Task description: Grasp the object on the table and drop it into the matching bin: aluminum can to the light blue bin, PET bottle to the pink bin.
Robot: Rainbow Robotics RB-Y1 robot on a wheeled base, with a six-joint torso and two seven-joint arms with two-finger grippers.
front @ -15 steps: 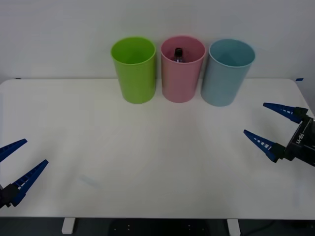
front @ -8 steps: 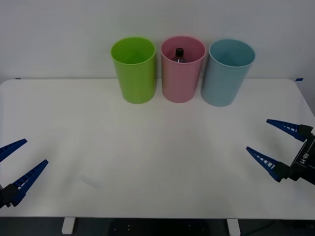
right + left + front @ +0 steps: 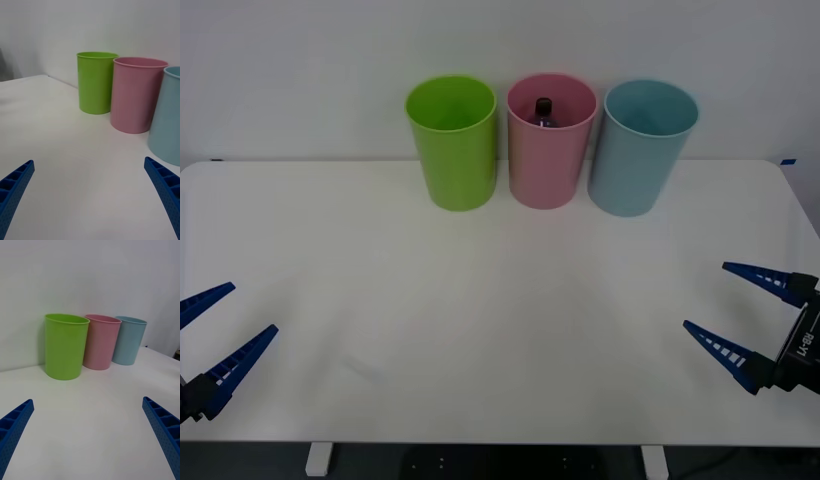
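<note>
Right gripper (image 3: 743, 318) over the counter's (image 3: 480, 300) right edge, fingers apart, empty. Left gripper (image 3: 218, 325) at the left edge, fingers apart, empty. Bottle (image 3: 543, 112) upright inside the pink bin (image 3: 549, 150), middle of 3 bins at the far edge.

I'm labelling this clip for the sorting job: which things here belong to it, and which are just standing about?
Part of the job:
- PET bottle, already standing inside the pink bin
- light blue bin, for cans
- table
- right gripper, jaws open, at the table's right edge

Just standing about:
- lime green bin
- left gripper, open, parked at the left edge
</note>
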